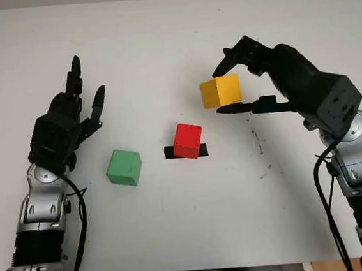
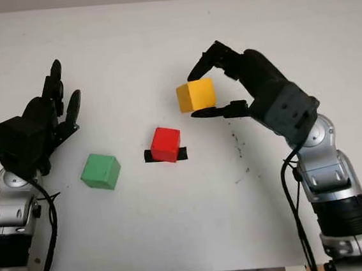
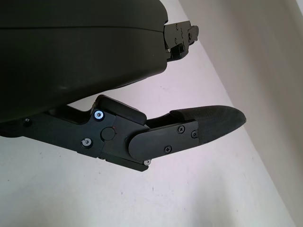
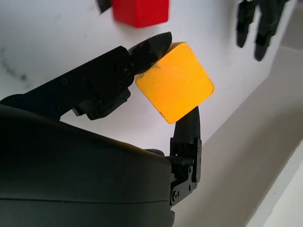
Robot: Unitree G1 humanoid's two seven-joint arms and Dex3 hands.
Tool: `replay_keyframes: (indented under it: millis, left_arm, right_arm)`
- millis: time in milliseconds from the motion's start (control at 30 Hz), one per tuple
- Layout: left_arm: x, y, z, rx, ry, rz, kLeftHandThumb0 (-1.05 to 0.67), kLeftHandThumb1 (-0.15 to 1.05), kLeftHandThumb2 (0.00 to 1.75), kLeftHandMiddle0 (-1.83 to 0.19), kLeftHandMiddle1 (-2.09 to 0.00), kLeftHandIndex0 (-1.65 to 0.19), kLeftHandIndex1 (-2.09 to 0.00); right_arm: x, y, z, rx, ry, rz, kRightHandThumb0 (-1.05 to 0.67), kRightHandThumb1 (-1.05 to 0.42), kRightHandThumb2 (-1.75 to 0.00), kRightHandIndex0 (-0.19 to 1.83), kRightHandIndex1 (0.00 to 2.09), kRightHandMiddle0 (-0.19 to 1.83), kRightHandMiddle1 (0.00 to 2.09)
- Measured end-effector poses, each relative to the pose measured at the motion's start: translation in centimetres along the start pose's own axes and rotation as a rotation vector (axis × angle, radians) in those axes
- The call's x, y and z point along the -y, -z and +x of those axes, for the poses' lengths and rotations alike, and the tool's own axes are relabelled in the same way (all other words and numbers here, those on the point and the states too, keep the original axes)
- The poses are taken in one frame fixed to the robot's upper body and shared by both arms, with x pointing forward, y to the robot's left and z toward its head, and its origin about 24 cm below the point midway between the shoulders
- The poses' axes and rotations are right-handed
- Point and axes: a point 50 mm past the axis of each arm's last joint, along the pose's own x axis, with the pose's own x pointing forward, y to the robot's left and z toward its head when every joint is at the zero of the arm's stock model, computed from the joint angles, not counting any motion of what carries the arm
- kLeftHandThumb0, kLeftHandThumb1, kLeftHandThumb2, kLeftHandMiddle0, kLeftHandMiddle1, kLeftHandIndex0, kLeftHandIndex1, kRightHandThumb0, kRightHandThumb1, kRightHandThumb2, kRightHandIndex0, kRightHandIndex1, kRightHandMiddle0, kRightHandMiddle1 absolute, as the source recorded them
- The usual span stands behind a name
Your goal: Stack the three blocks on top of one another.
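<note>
**Yellow block aloft, red and green on the table**

Right hand (image 1: 240, 78) up off the white table (image 1: 158, 35), right of centre. Its fingers (image 4: 147, 47) pinch the yellow block (image 1: 220, 91): upper fingers curl over the block's far top edge, thumb presses in under its near lower edge. Block is clear of the table and slightly tilted. In the right wrist view the yellow block (image 4: 174, 81) sits corner-on between the black fingertips, with the red block past it.

Red block (image 1: 187, 140) sits on the table near the middle, on a short strip of black tape (image 1: 170, 152) that shows on both sides of it. It lies nearer the robot than the held yellow block and a little to the left of it, apart from it; how far the yellow block stands above the red one, hard to tell from these angles.

Green block (image 1: 123, 167) on the table, left of the red one, well apart, touching nothing.

Left hand (image 1: 64, 124) at the left side, just beyond and left of the green block, open, holding nothing, fingers pointing away from the robot.

Some small dark specks (image 1: 259, 144) mark the table under the right forearm.
</note>
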Motion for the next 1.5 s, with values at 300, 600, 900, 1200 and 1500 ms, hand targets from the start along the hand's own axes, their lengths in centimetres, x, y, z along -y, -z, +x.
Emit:
replay_keyframes:
  millis: [300, 600, 900, 1200, 1500]
  left_arm:
    - [0.1, 0.1, -0.1, -0.007, 0.009, -0.001, -0.78, 1.05, 0.65, 0.19, -0.05, 0.19, -0.02]
    - [0.1, 0.1, -0.1, -0.005, 0.015, -0.001, -0.78, 1.05, 0.65, 0.19, -0.05, 0.19, -0.01]
    - [0.3, 0.4, -0.3, -0.016, 0.013, -0.008, -0.77, 1.05, 0.65, 0.19, -0.04, 0.19, -0.01]
    - [0.3, 0.3, -0.3, -0.007, 0.012, -0.013, -0.75, 1.05, 0.64, 0.19, -0.04, 0.19, 0.00]
    - [0.3, 0.3, -0.3, 0.000, 0.011, -0.022, -0.77, 1.05, 0.62, 0.19, -0.02, 0.19, 0.00]
  right_arm:
    - [-2.3, -0.1, -0.8, -0.104, -0.099, 0.316, -0.39, -1.00, -0.05, 0.18, 0.02, 0.18, 1.77]
    - [-3.3, -0.5, -0.3, -0.158, -0.147, 0.313, -0.40, -0.96, -0.04, 0.21, 0.04, 0.25, 1.78]
    - [-4.5, -0.7, -0.1, -0.247, -0.122, 0.304, -0.40, -0.97, -0.05, 0.18, 0.03, 0.23, 1.82]
    - [-5.0, -0.9, 0.0, -0.225, -0.089, 0.285, -0.40, -0.98, -0.06, 0.18, 0.04, 0.20, 1.83]
    - [-5.3, -0.4, -0.4, -0.248, -0.065, 0.291, -0.39, -0.99, -0.06, 0.17, 0.04, 0.20, 1.81]
